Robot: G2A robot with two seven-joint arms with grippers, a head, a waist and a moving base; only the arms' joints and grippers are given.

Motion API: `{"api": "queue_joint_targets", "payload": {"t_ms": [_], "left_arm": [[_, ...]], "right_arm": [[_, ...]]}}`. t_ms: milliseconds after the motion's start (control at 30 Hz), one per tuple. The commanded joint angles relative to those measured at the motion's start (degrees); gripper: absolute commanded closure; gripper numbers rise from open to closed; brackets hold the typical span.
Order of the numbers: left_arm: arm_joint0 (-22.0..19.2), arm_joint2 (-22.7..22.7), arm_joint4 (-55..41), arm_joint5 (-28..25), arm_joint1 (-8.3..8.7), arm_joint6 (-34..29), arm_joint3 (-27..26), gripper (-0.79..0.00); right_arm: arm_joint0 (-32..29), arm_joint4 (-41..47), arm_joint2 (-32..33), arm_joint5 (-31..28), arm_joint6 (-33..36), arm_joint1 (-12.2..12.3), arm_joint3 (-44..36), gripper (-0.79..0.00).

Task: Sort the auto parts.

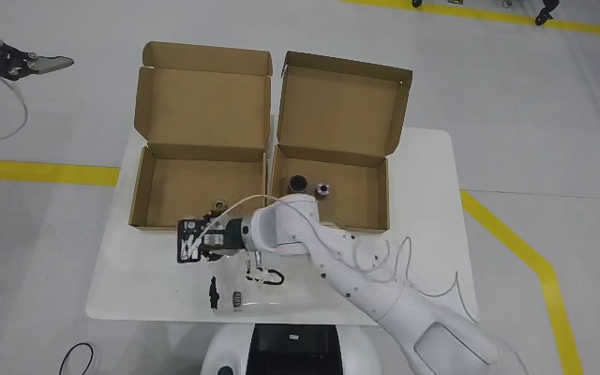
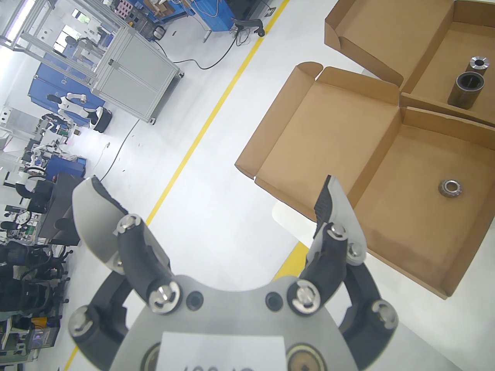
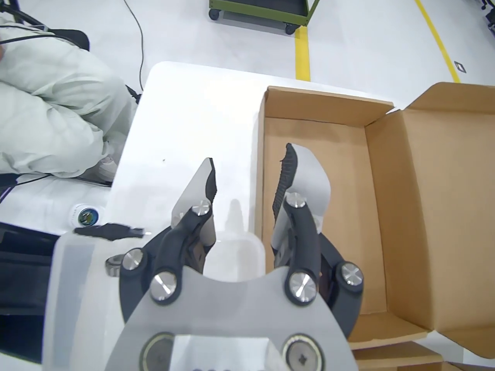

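Two open cardboard boxes stand side by side on the white table (image 1: pixel 422 187). The left box (image 1: pixel 169 187) holds a small metal bearing (image 1: pixel 217 202) (image 2: pixel 451 188). In the right box (image 1: pixel 361 202) are a dark cylinder (image 1: pixel 298 181) (image 2: pixel 466 89) and a smaller metal sleeve (image 1: pixel 324 190) (image 2: pixel 478 65). My right gripper (image 1: pixel 185 242) (image 3: pixel 247 179) hangs open and empty over the table, just in front of the left box's (image 3: pixel 348 202) near wall. My left gripper (image 2: pixel 212 189) is open and empty, held high off the table's left side above the floor.
A translucent tray (image 3: pixel 236 249) lies at the table's front edge, under the right wrist. Small loose parts lie there: a black clip (image 1: pixel 266 277), a black piece (image 1: pixel 214 292) (image 3: pixel 108 230) and a ring (image 1: pixel 237 298) (image 3: pixel 114 264). Both box lids lie folded open at the back.
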Motion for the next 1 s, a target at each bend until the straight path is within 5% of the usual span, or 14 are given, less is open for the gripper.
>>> {"api": "queue_joint_targets", "payload": {"t_ms": [0, 467, 967], "left_arm": [[0.0, 0.0, 0.0, 0.0, 0.00, 0.0, 0.0, -0.785], [0.0, 0.0, 0.0, 0.0, 0.00, 0.0, 0.0, -0.785], [0.0, 0.0, 0.0, 0.0, 0.00, 0.0, 0.0, -0.785]], "right_arm": [[-3.9, -0.1, 1.7, -1.8, 3.7, 1.5, -5.3, -0.299], [-19.7, -5.1, 6.1, -3.2, 13.3, 7.0, -18.0, -0.299], [-16.5, -2.0, 1.2, -2.2, 19.5, 6.9, -11.6, -0.326]]}}
